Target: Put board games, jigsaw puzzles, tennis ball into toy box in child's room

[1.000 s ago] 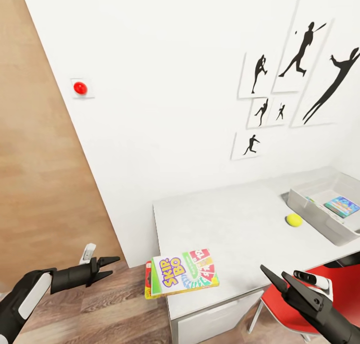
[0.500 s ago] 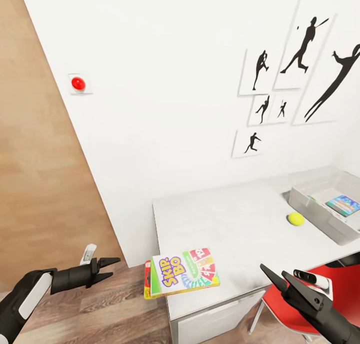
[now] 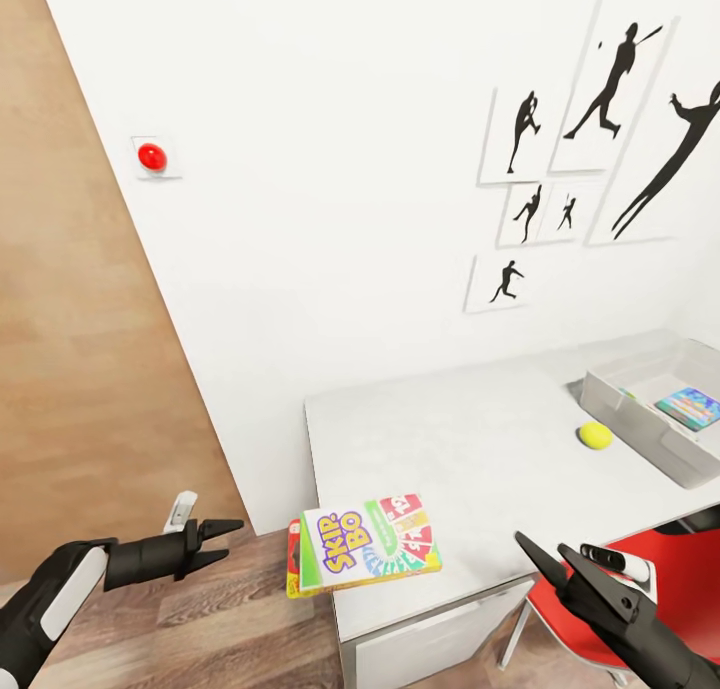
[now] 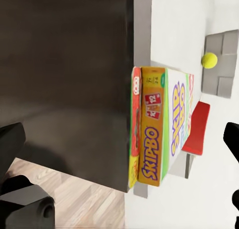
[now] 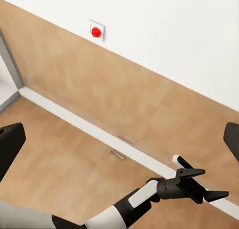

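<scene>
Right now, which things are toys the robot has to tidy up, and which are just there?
For the job:
Skip-Bo board game, stacked on another game box at the table edge
tennis ball beside the toy box
toy box, a colourful toy already inside

Just there:
red chair
baseball pictures
red wall button

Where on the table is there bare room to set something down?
The table is bare across its wide middle, bordered by the wall behind, the stacked board games overhanging the front-left corner, and the tennis ball to the right. It is crowded at the right end, where the toy box sits beside the ball.
</scene>
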Controlling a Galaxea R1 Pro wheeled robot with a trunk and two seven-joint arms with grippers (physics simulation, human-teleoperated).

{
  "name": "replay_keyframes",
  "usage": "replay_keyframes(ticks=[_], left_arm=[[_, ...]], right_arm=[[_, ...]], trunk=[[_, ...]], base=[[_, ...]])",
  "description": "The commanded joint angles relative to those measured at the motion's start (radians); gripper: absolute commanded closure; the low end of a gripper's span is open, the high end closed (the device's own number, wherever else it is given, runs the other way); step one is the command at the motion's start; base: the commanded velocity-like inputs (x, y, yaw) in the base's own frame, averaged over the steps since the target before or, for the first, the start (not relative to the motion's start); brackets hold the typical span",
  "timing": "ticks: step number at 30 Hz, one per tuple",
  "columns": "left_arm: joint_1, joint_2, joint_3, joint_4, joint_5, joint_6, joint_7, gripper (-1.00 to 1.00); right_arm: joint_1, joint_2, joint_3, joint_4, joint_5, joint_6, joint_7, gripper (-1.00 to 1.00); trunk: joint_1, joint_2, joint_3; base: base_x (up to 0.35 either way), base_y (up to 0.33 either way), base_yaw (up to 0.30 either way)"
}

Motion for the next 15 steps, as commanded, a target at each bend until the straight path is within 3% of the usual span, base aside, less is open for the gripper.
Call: replay_keyframes(ticks=[1, 15], left_arm=[[-0.001, 0.0, -0.001, -0.001, 0.0, 0.004, -0.003, -1.0], [-0.001, 0.001, -0.005, -0.008, 0.0, 0.006, -0.004, -1.0]], right_arm=[[0.0, -0.001, -0.002, 0.0, -0.006, 0.008, -0.001, -1.0], [0.0, 0.002, -0.042, 0.016, -0.008, 0.011, 0.002, -1.0]], trunk=[[0.0, -0.001, -0.001], [0.0, -0.001, -0.001]], base=[[0.0, 0.0, 0.0], [0.0, -0.001, 0.0]])
